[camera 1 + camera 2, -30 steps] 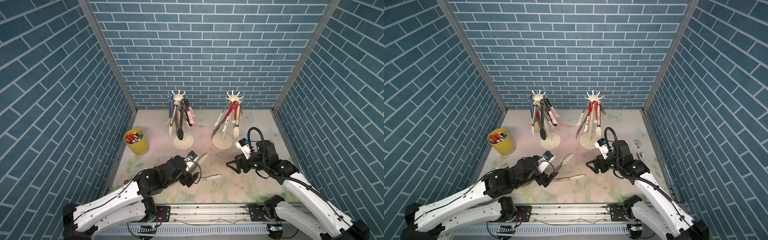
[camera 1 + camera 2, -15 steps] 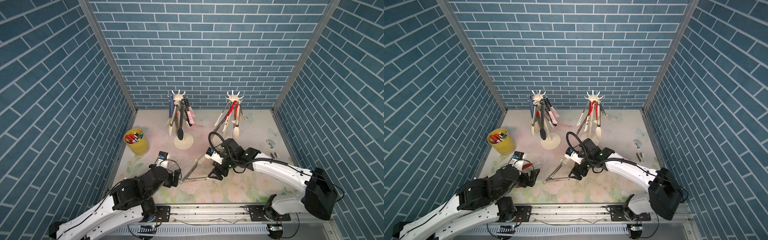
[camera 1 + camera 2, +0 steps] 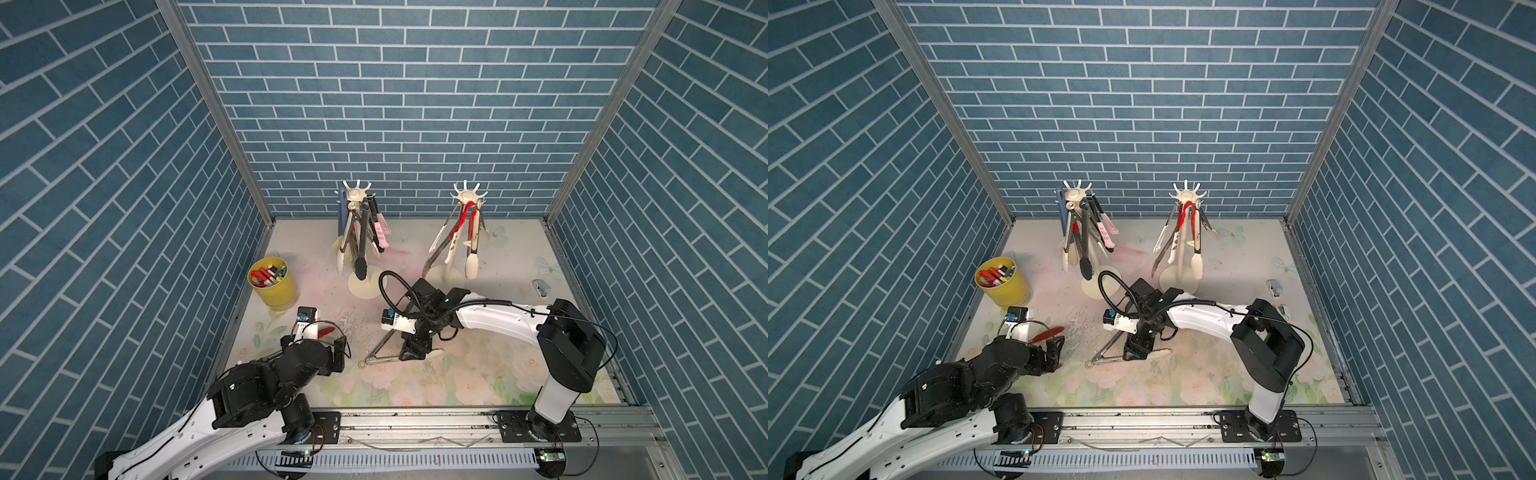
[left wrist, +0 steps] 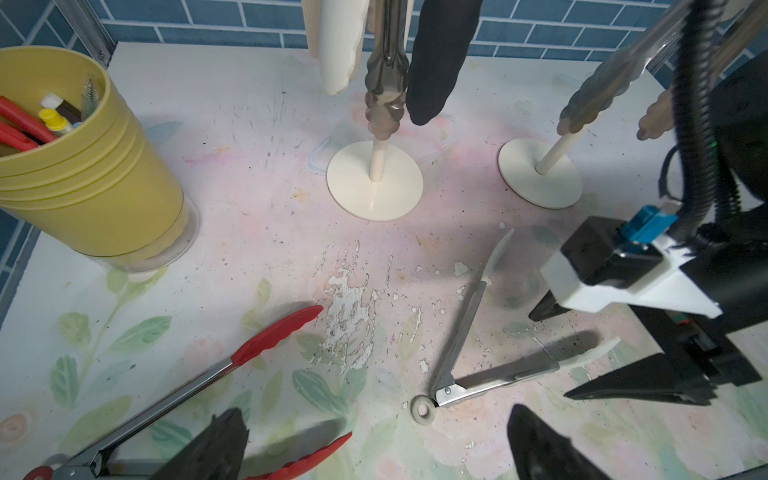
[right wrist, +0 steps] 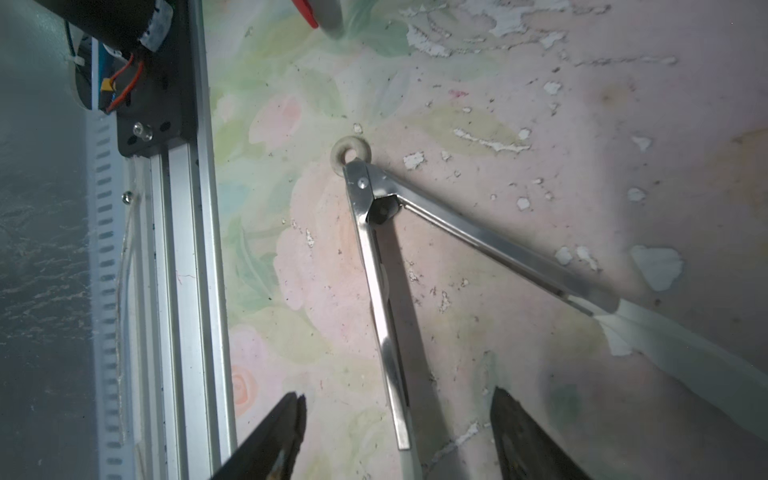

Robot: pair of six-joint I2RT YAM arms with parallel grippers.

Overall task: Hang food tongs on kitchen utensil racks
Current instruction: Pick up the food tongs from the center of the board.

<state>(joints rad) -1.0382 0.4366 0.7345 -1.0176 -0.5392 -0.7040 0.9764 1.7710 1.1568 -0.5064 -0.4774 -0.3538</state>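
the cream-tipped steel tongs (image 5: 365, 195) lie flat on the floral table (image 3: 478, 374), splayed in a v and not yet hung. the right gripper (image 5: 397, 399) stands right over one arm of them, jaws spread, a finger on each side and neither touching. that arm runs roughly along the front rail, with its hanging ring (image 5: 351, 151) toward the left arm. the left gripper (image 4: 376, 415), spread wide and empty, hovers over red-tipped tongs (image 4: 232, 361). the cup-side rack (image 3: 357, 193) and the far rack (image 3: 468, 193) carry hanging tongs. the yellow cup (image 3: 276, 293) holds markers (image 3: 268, 275).
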